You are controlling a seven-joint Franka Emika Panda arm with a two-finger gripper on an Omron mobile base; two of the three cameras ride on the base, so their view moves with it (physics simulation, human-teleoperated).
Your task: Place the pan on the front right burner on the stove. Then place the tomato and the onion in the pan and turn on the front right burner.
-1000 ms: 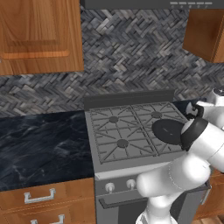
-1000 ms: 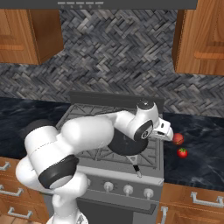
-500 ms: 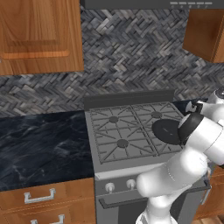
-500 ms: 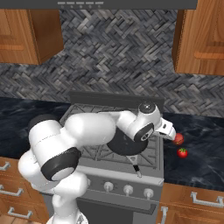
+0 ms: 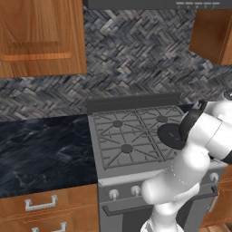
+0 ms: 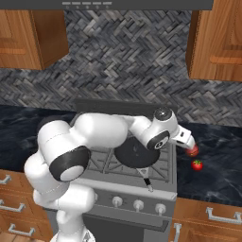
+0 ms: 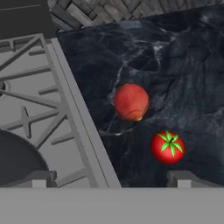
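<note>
Pan (image 6: 136,153): round, dark, shallow; seated on the front right burner of the stove (image 5: 118,141), thin handle (image 6: 146,178) pointing toward the stove's front edge; first step judged complete. Rim also visible at the lower left of the hand view (image 7: 17,159), behind and to the left of the fingertips. Onion (image 7: 131,102): dull red-brown, no green; resting on the dark marble counter (image 7: 183,74) just beside the stove's right edge, ahead of the hand and roughly centred between the two fingertips. Tomato (image 7: 168,147): bright red, green stem top; on the same counter, nearer the hand than the onion, just ahead of the right fingertip, apart from the onion. Gripper (image 6: 188,144): jaws spread wide, nothing between them, poised well above the counter, still short of the onion. Step in hand: judged to be the fetching of the first vegetable, onion or tomato not yet settled from this pose. Next move calls for: descent onto the chosen ball with fingers straddling it, a firm close, a lift, then a carry back and left over the pan. Burner knob: untouched, last in order.
</note>
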